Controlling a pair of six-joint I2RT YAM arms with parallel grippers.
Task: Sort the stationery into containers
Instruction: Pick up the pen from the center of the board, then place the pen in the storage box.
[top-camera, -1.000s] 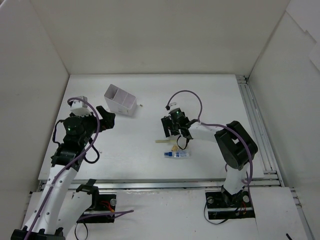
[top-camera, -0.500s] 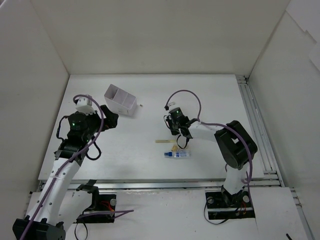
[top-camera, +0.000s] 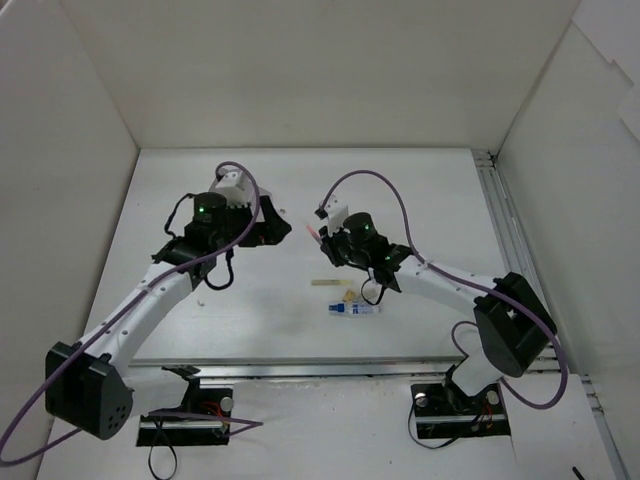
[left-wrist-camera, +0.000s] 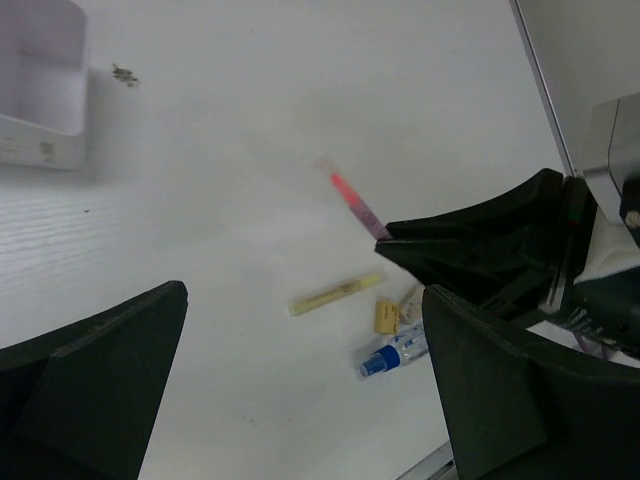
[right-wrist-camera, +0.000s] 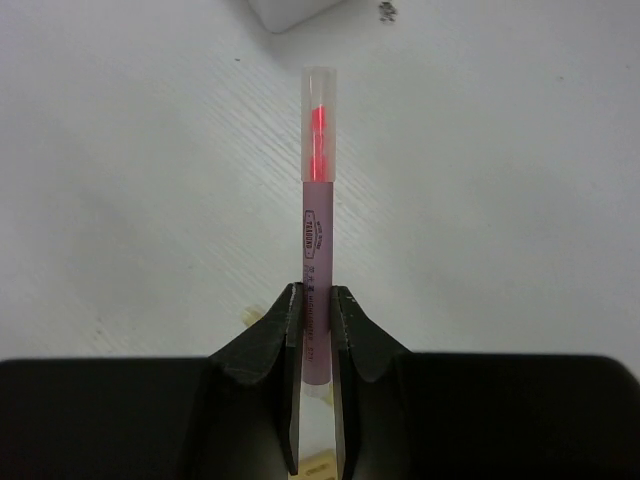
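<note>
Right gripper (right-wrist-camera: 316, 310) clamped on the pink pen (right-wrist-camera: 318, 200).
Left gripper (left-wrist-camera: 300, 300): jaws wide apart, gripping nothing.

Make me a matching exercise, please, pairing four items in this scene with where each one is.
1 pink pen
2 yellow pen
3 blue-and-white tube
4 white box

A lying nearest the arm bases
B clamped in the right gripper
C top-left corner of the left wrist view
D lying just left of the tan eraser

Pairs: 1-B, 2-D, 3-A, 4-C
</note>
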